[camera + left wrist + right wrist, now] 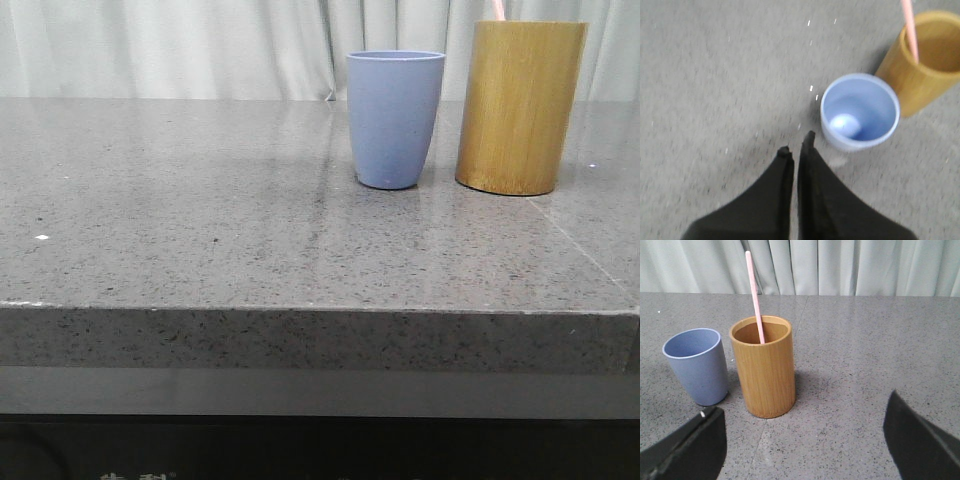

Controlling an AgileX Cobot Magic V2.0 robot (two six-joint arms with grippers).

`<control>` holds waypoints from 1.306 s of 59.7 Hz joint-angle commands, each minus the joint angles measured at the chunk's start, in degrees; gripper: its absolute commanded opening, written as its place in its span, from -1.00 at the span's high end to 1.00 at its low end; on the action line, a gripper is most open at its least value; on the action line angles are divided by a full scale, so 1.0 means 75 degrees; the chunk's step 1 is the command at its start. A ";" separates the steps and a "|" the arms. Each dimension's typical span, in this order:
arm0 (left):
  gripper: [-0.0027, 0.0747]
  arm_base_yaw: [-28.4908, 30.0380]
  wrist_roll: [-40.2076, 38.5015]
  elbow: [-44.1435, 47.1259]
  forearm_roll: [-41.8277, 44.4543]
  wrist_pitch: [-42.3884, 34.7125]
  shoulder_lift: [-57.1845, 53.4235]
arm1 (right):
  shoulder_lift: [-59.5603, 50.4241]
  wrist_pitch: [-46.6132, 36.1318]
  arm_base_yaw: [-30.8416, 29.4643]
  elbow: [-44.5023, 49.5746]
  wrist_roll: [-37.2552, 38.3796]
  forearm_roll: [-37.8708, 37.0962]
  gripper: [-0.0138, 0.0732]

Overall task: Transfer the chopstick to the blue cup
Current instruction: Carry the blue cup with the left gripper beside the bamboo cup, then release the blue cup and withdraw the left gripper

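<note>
The blue cup (pixel 395 118) stands on the grey table, and its inside (pixel 860 112) holds no stick. Just right of it is a bamboo cylinder (pixel 520 107) with a thin pale pink chopstick (pixel 754 297) leaning inside; only its tip (pixel 497 10) shows in the front view. My left gripper (pixel 796 142) hovers above the table beside the blue cup, jaws shut on nothing. Some way short of the bamboo cylinder (pixel 766 366), my right gripper (pixel 805 412) is wide open and holds nothing. Neither gripper appears in the front view.
The speckled grey stone table (pixel 200 220) has its front edge close to the camera, and a seam (pixel 590 250) runs along its right side. Pale curtains (pixel 200 45) hang behind the table.
</note>
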 commanded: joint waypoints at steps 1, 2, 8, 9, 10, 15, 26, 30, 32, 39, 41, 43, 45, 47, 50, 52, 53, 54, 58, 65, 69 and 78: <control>0.98 0.0198 -0.0064 0.0575 0.0032 0.0044 -0.0839 | 0.0060 -0.0545 -0.0030 -0.0257 -0.0042 0.0041 -0.80; 0.98 0.0241 -0.0064 0.0700 0.0032 0.0044 -0.0955 | 0.0060 -0.0545 -0.0030 -0.0257 -0.0042 0.0041 -0.80; 0.98 0.0621 -0.0210 0.1511 0.0032 0.0044 -0.1482 | 0.0060 -0.0520 -0.0030 -0.0257 -0.0042 0.0041 -0.80; 0.98 0.0731 -0.0291 0.1691 0.0032 0.0044 -0.1607 | 0.0060 -0.0510 -0.0030 -0.0257 -0.0042 0.0041 -0.80; 0.98 0.0810 -0.0324 0.1810 0.0032 0.0044 -0.1689 | 0.0060 -0.0510 -0.0030 -0.0257 -0.0042 0.0041 -0.80; 0.98 0.1474 -0.0455 0.2717 0.0032 -0.0118 -0.2311 | 0.0060 -0.0451 -0.0030 -0.0257 -0.0042 0.0041 -0.80; 0.98 0.2751 -0.0686 0.4734 -0.0070 -0.1052 -0.3886 | 0.0060 -0.0415 -0.0030 -0.0257 -0.0042 0.0041 -0.80; 0.98 0.2996 -0.0686 0.5374 -0.0122 -0.1510 -0.4373 | 0.0060 -0.0415 -0.0030 -0.0257 -0.0042 0.0041 -0.80; 0.98 0.3126 -0.0686 0.5789 -0.0185 -0.1796 -0.4694 | 0.0060 -0.0408 -0.0030 -0.0257 -0.0042 0.0041 -0.80; 0.98 0.3379 -0.0686 0.7314 -0.0220 -0.2809 -0.5859 | 0.0068 -0.0349 -0.0030 -0.0257 -0.0042 0.0041 -0.80; 0.98 0.3376 -0.0686 0.7660 -0.0220 -0.3053 -0.6214 | 0.0068 -0.0325 -0.0030 -0.0257 -0.0042 0.0041 -0.80; 0.98 0.3376 -0.0686 0.8091 -0.0220 -0.3376 -0.6588 | 0.0068 -0.0281 -0.0030 -0.0257 -0.0042 0.0041 -0.80; 0.98 0.3376 -0.0686 0.8523 -0.0220 -0.3714 -0.6963 | 0.0068 -0.0239 -0.0030 -0.0257 -0.0042 0.0041 -0.80; 0.98 0.3376 -0.0686 0.8954 -0.0220 -0.4054 -0.7333 | 0.0068 -0.0206 -0.0030 -0.0257 -0.0042 0.0041 -0.80; 0.98 0.3376 -0.0686 0.9457 -0.0220 -0.4520 -0.7794 | 0.0068 -0.0164 -0.0030 -0.0257 -0.0042 0.0041 -0.80; 0.98 0.3376 -0.0686 0.9857 -0.0220 -0.4819 -0.8185 | 0.0068 -0.0156 -0.0030 -0.0257 -0.0042 0.0041 -0.80; 0.98 0.3376 -0.0686 1.0159 -0.0220 -0.4991 -0.8500 | 0.0068 -0.0156 -0.0030 -0.0257 -0.0042 0.0041 -0.80; 0.98 0.3376 -0.0686 1.0231 -0.0220 -0.5094 -0.8577 | 0.0068 -0.0156 -0.0030 -0.0257 -0.0042 0.0041 -0.80; 0.98 0.3376 -0.0686 1.0900 -0.0225 -0.5520 -0.9254 | 0.0068 -0.0182 -0.0030 -0.0257 -0.0042 0.0041 -0.80; 0.98 0.3376 -0.0686 1.1779 -0.0225 -0.6161 -1.0459 | 0.0159 -0.0255 -0.0030 -0.0279 -0.0042 0.0041 -0.80; 0.98 0.3376 -0.0686 1.2205 -0.0225 -0.6532 -1.1048 | 0.0430 -0.0352 -0.0030 -0.0354 -0.0049 0.0041 -0.80; 0.98 0.3376 -0.0686 1.2959 -0.0225 -0.6737 -1.2188 | 0.1572 -0.0736 -0.0021 -0.0894 -0.0286 0.0041 -0.80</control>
